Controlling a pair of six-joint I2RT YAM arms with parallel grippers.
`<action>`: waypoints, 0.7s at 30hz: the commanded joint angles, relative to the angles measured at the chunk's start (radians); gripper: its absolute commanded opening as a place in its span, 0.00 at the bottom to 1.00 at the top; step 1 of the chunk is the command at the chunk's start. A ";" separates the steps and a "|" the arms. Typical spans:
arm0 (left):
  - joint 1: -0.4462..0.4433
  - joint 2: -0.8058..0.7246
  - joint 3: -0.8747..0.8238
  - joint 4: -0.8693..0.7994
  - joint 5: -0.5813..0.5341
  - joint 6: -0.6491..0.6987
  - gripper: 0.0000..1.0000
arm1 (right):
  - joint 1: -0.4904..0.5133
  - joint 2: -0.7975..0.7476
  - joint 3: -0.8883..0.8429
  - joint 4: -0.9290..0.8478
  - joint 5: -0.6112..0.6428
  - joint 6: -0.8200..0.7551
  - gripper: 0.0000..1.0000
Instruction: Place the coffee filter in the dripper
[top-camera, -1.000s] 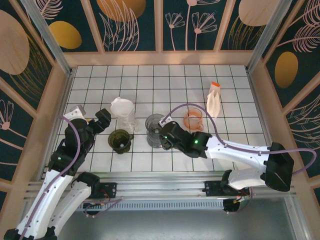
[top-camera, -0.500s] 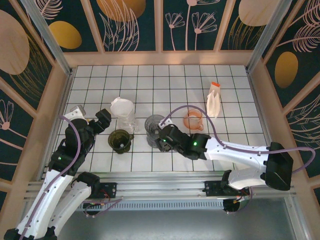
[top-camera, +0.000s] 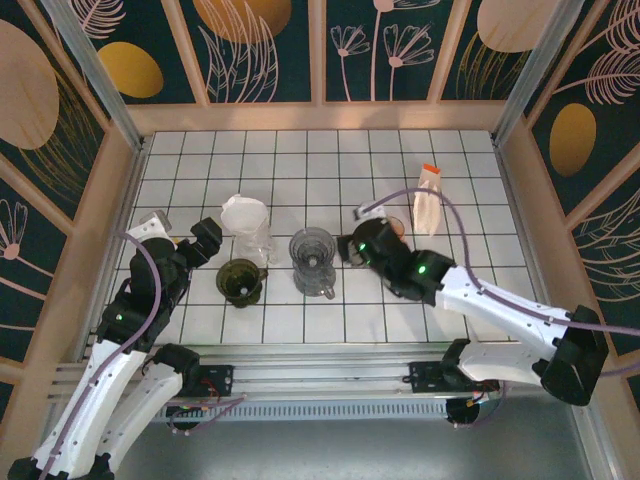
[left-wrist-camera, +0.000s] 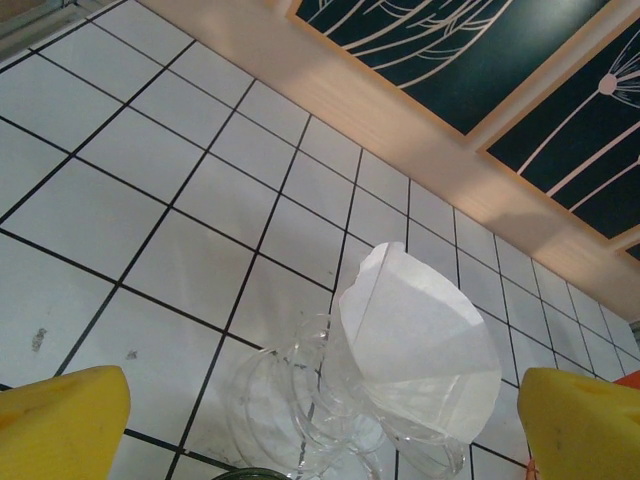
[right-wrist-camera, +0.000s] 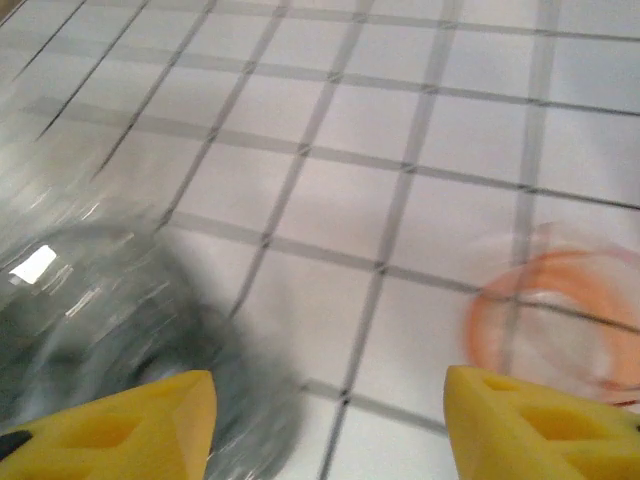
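Note:
The white paper coffee filter (top-camera: 244, 213) (left-wrist-camera: 420, 330) rests in the mouth of a clear glass dripper (top-camera: 258, 245) (left-wrist-camera: 285, 400) left of centre. My left gripper (top-camera: 205, 243) (left-wrist-camera: 320, 440) hovers just left of it, open and holding nothing. A smoky grey dripper (top-camera: 313, 258) (right-wrist-camera: 90, 300) stands at the centre. My right gripper (top-camera: 352, 245) (right-wrist-camera: 330, 420) is open and empty between that grey dripper and an orange dripper (top-camera: 390, 232) (right-wrist-camera: 560, 310). The right wrist view is blurred by motion.
A dark green dripper (top-camera: 241, 280) sits in front of the clear one, close to my left gripper. A white pack with an orange top lies at the right. The white tiled floor (top-camera: 330, 160) is fenced by wooden walls.
My right gripper has opened and pulled away to the right from the grey dripper, ending beside the orange one. The left arm and the filter have not moved.

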 joint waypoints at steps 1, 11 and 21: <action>0.006 -0.011 -0.025 0.038 0.004 0.007 0.99 | -0.165 -0.017 -0.012 0.048 -0.025 0.062 0.58; 0.006 -0.006 -0.051 0.057 0.026 0.008 0.99 | -0.515 0.204 0.018 0.166 -0.109 0.044 0.49; 0.006 -0.009 -0.065 0.070 0.040 0.006 0.99 | -0.593 0.473 0.180 0.172 -0.117 0.048 0.45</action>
